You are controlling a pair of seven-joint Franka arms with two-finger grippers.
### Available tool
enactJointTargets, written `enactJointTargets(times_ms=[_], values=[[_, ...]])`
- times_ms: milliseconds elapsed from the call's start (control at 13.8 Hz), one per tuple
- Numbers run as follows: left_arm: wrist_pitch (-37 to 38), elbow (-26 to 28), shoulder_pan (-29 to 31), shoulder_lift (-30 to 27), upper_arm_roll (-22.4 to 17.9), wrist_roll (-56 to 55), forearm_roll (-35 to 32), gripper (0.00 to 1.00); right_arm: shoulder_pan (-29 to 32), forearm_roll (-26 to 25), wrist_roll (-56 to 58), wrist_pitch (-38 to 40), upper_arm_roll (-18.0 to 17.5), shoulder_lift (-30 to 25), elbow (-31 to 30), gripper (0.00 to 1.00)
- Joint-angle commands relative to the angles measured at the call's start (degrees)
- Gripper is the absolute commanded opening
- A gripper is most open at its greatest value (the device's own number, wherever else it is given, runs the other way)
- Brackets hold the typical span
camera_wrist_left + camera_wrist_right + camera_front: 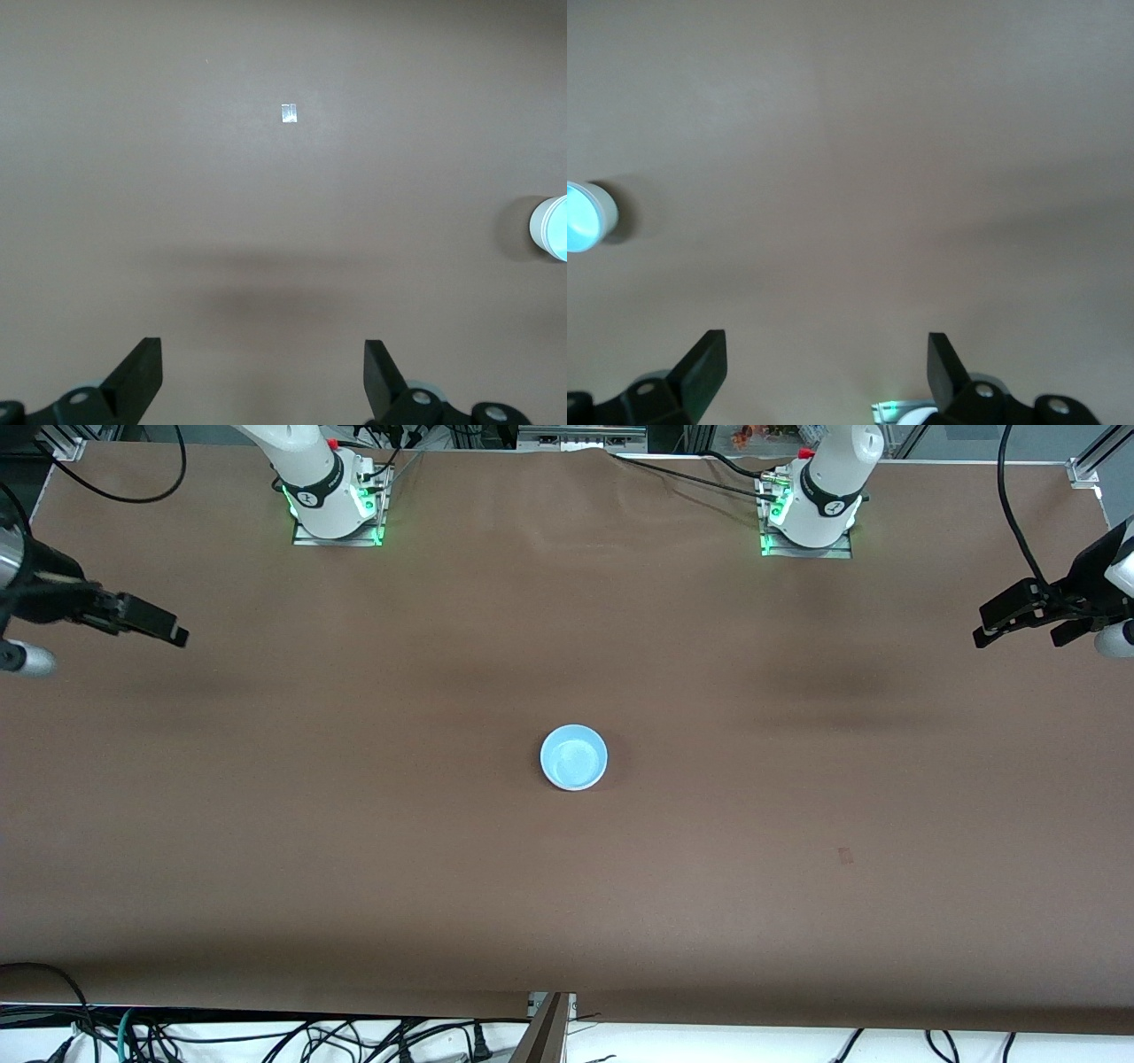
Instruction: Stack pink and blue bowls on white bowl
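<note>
One stack of bowls stands at the middle of the table. The light blue bowl (574,756) is on top, nested in a bowl whose white outer wall (574,786) shows around it. The pink bowl is hidden or out of view. The blue bowl also shows at the edge of the left wrist view (560,232) and of the right wrist view (576,221). My left gripper (979,633) is open and empty in the air over the left arm's end of the table, and waits. My right gripper (182,636) is open and empty over the right arm's end.
A small patch of tape (846,856) lies on the brown table cover toward the left arm's end, nearer the front camera than the stack. The two arm bases (337,505) (806,514) stand at the table's edge. Cables hang past the front edge.
</note>
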State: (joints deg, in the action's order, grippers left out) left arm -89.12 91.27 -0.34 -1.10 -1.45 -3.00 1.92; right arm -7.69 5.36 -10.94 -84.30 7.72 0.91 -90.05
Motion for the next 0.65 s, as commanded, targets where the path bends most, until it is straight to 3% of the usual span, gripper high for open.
enactJointTargets(times_ms=[0,581], values=[[0.4,0.4,0.2,-0.9,0.3,0.5,-1.1,1.0,4.7,-2.5,0.6,-1.3,-6.4,-5.4,-5.8,1.0],[-0.1,-0.5,0.2,-0.9,0.0,0.5,-1.2,1.0,4.7,-4.1,2.5,-0.8,-6.2,-3.3,-2.7,1.0]])
